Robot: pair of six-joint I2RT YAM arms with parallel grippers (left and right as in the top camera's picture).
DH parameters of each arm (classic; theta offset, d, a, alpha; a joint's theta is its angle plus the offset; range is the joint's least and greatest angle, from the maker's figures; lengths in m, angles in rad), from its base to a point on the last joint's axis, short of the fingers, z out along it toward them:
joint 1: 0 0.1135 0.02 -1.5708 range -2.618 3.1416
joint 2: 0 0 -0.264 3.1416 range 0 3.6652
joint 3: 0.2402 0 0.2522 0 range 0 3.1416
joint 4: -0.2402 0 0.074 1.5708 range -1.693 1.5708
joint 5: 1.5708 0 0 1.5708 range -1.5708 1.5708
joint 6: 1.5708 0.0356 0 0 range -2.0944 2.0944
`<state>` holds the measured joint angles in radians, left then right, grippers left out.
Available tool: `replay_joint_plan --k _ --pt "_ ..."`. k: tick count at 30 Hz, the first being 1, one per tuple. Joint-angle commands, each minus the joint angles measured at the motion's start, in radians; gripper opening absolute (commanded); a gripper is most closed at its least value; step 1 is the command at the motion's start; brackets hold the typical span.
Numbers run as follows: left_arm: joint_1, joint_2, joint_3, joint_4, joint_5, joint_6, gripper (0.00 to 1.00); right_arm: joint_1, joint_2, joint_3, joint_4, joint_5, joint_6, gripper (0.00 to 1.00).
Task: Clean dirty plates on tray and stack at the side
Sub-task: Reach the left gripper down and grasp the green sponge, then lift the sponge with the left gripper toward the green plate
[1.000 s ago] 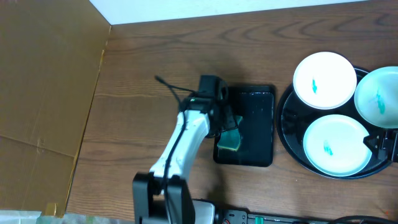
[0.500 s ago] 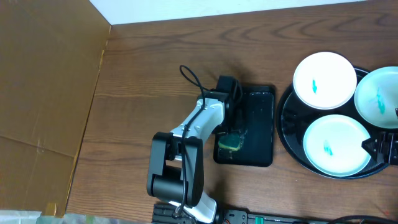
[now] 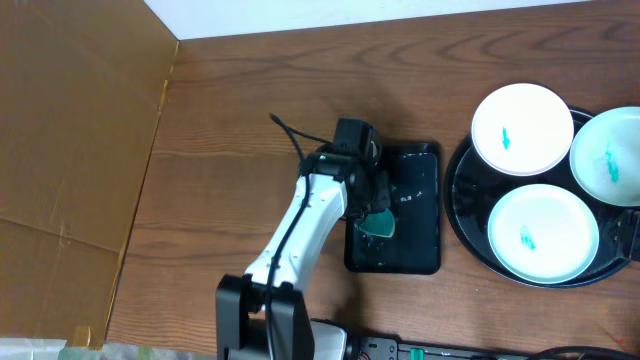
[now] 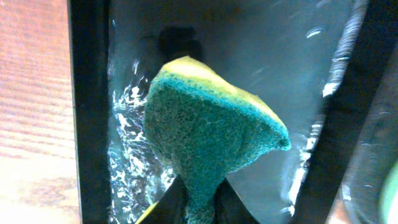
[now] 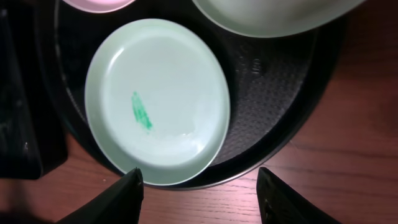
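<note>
**Layout.** Wooden bench [image 3: 250, 100], with a brown cardboard panel [image 3: 70, 150] along its left side. At the right edge sits a round black tray [image 3: 458, 215] carrying all three plates: upper plate [image 3: 522, 128], right plate [image 3: 610, 158] and lower plate [image 3: 541, 232]. Each is white with a small teal smear in the middle. None has been stacked at the side yet. Between the arm and the tray lies a black rectangular dish [image 3: 415, 215], wet inside.

**Left arm.** The left gripper [image 3: 372, 200] hangs over the dish. In the wrist view its jaws are closed on the sponge [image 4: 211, 137], pinching its lower end. The green scouring face is toward the camera, the yellow backing behind. Droplets show on the dish floor beneath.

**Right arm.** The right gripper [image 5: 199, 177] hovers above the near rim of the lower plate, jaws spread and holding nothing. One finger stands to either side of that rim.

**Key relation.** The plates lie to the right of the sponge, across the dish wall and the tray rim. The lower plate is the closest to it. The right arm is much the nearer to that plate. My reading: right steadies or lifts, left brings the sponge across. The plates are round, so they have no long axis; the smear runs roughly along the wrist view's vertical.

**Writing.** None legible. A faint mark on the tray floor is too small to read.
</note>
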<state>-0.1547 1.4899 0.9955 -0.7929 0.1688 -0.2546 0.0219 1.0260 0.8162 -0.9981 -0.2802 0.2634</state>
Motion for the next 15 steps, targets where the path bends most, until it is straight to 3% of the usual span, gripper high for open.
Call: replay_joint_plan --k 1,3,9,15 --pt "-0.002 0.0 0.005 0.023 0.04 0.007 0.16 0.013 0.011 0.006 0.003 0.037 0.028 0.57" --pt "-0.006 0.014 -0.008 0.046 0.04 0.007 0.17 0.013 0.015 0.006 0.003 0.037 0.028 0.58" --pt "-0.034 0.078 -0.036 0.078 0.029 0.007 0.52 0.013 0.016 0.006 0.0 0.036 0.028 0.58" --pt "-0.05 0.104 -0.036 0.08 0.029 0.006 0.54 0.013 0.016 0.006 -0.002 0.036 0.028 0.58"
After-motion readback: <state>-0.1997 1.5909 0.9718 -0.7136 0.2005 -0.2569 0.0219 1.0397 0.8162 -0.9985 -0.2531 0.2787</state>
